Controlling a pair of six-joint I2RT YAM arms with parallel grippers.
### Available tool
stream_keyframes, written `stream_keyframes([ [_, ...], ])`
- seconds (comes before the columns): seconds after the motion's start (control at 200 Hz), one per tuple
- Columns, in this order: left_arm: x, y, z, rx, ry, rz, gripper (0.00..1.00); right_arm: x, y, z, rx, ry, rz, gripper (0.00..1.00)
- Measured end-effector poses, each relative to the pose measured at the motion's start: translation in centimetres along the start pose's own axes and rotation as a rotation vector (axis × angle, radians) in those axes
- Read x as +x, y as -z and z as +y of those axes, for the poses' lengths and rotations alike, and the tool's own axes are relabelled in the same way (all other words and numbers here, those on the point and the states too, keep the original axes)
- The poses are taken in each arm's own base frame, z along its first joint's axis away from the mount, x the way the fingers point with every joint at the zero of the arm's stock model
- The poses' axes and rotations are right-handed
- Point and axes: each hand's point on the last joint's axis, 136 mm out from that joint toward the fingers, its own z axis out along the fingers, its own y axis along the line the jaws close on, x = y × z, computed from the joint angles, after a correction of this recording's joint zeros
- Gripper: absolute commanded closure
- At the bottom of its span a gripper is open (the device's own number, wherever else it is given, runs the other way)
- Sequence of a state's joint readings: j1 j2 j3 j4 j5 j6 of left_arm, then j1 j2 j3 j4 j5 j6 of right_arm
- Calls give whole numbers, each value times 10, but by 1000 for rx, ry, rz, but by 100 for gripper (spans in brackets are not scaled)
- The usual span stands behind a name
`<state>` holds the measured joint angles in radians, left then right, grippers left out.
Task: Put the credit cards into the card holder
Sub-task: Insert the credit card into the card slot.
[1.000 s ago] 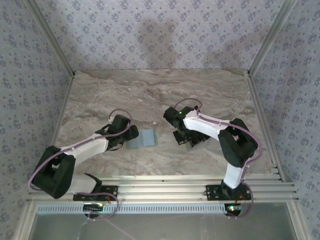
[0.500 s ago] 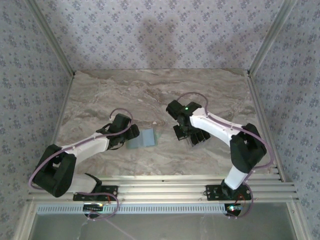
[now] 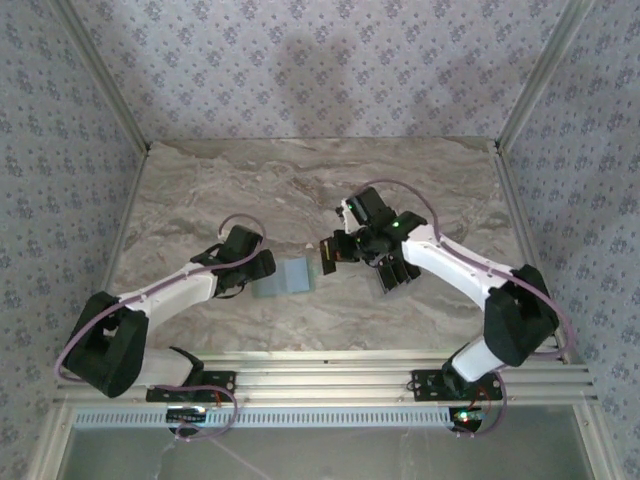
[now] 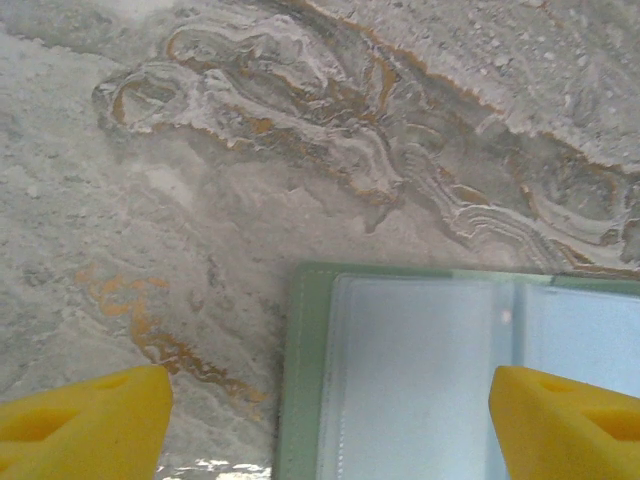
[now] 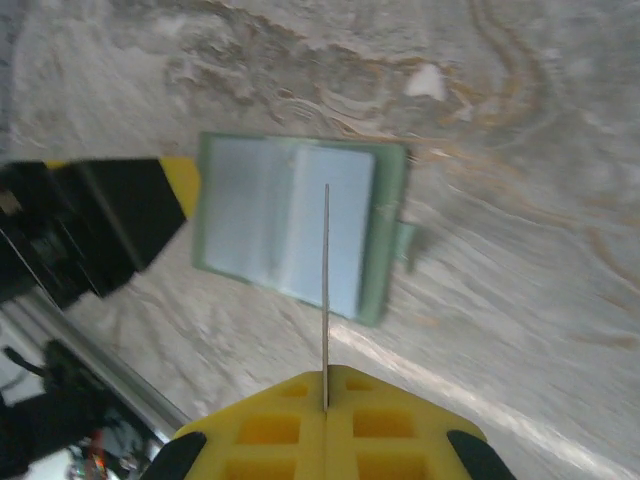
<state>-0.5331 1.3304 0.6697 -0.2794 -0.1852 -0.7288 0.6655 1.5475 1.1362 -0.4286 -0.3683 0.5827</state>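
Near side, left of centre: card holder [image 3: 290, 277] lies flat and spread open on the marble table [image 3: 250, 190], pale inner face up, green border showing round it; the pockets visible look clear, no dark card seen in either half.

Left gripper [image 4: 325, 420] hangs at the holder's far-left corner, jaws wide apart and gripping nothing; one yellow pad sits over bare table, the other over the inner face; cannot tell if either pad presses down.

Right of the holder, about level with it: the remaining credit cards [image 3: 397, 278] show as a dark patch on the table, partly covered by the right arm; count not readable.

Slightly farther, between that patch and the holder: right gripper [image 5: 326, 390] is clamped tight on one credit card [image 5: 326, 280]; from the wrist view the card is seen edge-on, a thin line standing out of the closed pads, pointing at the holder's right half; it looks to be above the holder and apart from it, not yet in a pocket.

Progress, as judged: one card picked and brought to the holder; insertion not done; nothing stored so far as visible; the rest untouched on the right. Left to do: slide this card into a pocket, then repeat for each remaining card.
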Motion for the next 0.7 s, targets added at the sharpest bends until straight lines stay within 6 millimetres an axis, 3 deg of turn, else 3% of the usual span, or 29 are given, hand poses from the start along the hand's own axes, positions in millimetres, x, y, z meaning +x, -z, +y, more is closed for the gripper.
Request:
stream_keyframes([
  [0.135, 3, 0, 4, -20, -20, 9, 17, -9, -31, 11, -91, -36, -15, 100],
  [0.34, 9, -5, 4, -34, -61, 29, 17, -12, -62, 26, -172, -47, -22, 100],
  [0.699, 12, -10, 4, -53, -95, 43, 17, 2, -103, 14, -173, -78, 53, 100],
])
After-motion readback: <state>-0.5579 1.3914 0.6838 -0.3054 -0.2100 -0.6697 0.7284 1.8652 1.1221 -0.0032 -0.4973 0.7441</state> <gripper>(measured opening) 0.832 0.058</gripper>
